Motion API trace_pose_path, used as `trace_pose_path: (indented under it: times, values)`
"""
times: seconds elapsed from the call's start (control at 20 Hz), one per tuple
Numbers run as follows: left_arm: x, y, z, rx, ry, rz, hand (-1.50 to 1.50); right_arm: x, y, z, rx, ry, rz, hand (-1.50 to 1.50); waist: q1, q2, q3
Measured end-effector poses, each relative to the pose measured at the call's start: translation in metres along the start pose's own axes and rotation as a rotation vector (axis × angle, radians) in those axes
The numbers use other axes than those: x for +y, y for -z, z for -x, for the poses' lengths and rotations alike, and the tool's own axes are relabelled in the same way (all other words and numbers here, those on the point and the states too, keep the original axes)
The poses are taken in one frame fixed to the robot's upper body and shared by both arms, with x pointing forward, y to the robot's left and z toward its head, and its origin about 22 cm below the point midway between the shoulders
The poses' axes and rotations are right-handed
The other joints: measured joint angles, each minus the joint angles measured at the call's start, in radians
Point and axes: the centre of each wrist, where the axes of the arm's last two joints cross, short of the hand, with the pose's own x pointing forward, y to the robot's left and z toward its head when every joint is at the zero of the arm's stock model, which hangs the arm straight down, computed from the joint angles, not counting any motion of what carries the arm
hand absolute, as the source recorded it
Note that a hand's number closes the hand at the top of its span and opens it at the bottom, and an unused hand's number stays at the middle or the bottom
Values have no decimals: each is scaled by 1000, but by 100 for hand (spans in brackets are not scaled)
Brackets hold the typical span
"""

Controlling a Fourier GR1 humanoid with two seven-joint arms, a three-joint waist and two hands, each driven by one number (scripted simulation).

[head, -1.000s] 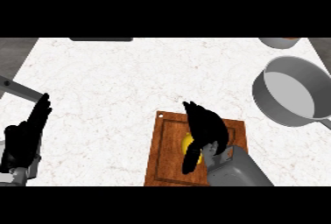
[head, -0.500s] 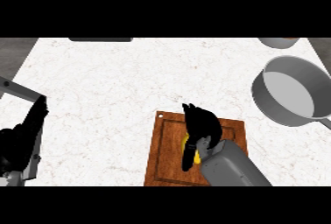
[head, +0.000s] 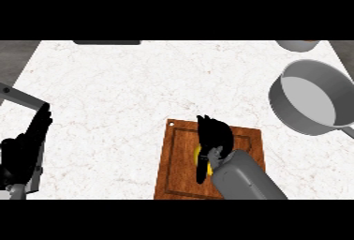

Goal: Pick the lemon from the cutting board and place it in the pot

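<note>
Right hand (head: pixel 213 140), lower than a second ago, now has its black fingers curled over the lemon (head: pixel 198 155), of which only a yellow sliver shows on the wooden cutting board (head: pixel 181 161); the grasp seems to be closing, lift not begun. The smooth grey metal pot (head: pixel 314 103) stands well apart on the speckled white bench (head: pixel 138 89). Left hand (head: pixel 26 145) rests open at the left edge.

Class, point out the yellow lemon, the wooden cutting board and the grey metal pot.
yellow lemon (head: pixel 198 152), head view, sliver beside the hand
wooden cutting board (head: pixel 178 164), head view, bare left part
grey metal pot (head: pixel 290 108), head view, left wall
</note>
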Motion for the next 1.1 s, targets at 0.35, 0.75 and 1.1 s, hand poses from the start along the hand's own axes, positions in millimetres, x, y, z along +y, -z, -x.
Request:
trace_pose_path:
  times: [0.35,0.75,1.1]
  values:
    - [-3,1,2,-2,2,3,0,11,8,0,19,-2,-21,150,-1,1,0]
    - [1,1,0,-1,-7,5,0,14,16,0,-12,-66,1,150,-1,-5,-2]
    - [-1,-3,1,4,-1,4,0,11,12,1,-32,-52,15,150,-2,-4,-1]
